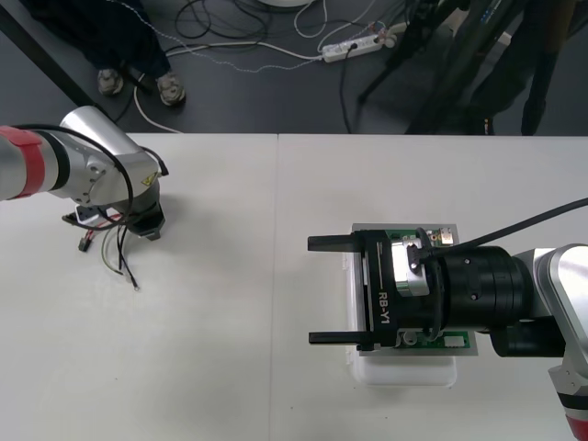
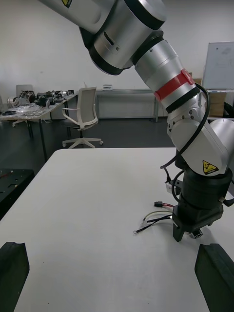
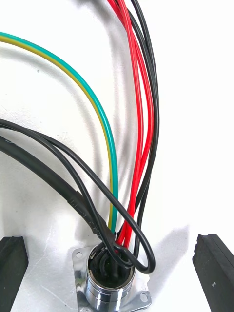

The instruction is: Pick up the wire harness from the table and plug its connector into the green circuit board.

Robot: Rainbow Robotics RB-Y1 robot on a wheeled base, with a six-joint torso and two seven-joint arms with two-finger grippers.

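Desk: plain and light (image 1: 230, 303), with work near its left edge and toward its right near corner.
Wire harness: it lies (image 1: 115, 243) on the desk near the left edge, well apart from the board and not plugged in.
Socket: the round metal socket (image 3: 109, 285), with its flange showing, sits between the left tool's fingers (image 3: 12, 273) and touches neither.
Left tool: it is low over the harness (image 1: 140, 223), jaws wide, holding nothing.
Right tool: also wide and empty (image 1: 312, 291), it hovers over the green circuit board (image 1: 432, 342) on its white base (image 1: 404, 372).
Step in hand: this looks like the grasp, not yet closed.
Doing it well: the left tool should centre on the socket and close squarely on its metal body. That keeps the red wires (image 3: 139, 122) and the looped black wire (image 3: 141, 253) out of the pinch. A straight lift then lets the rest trail free.
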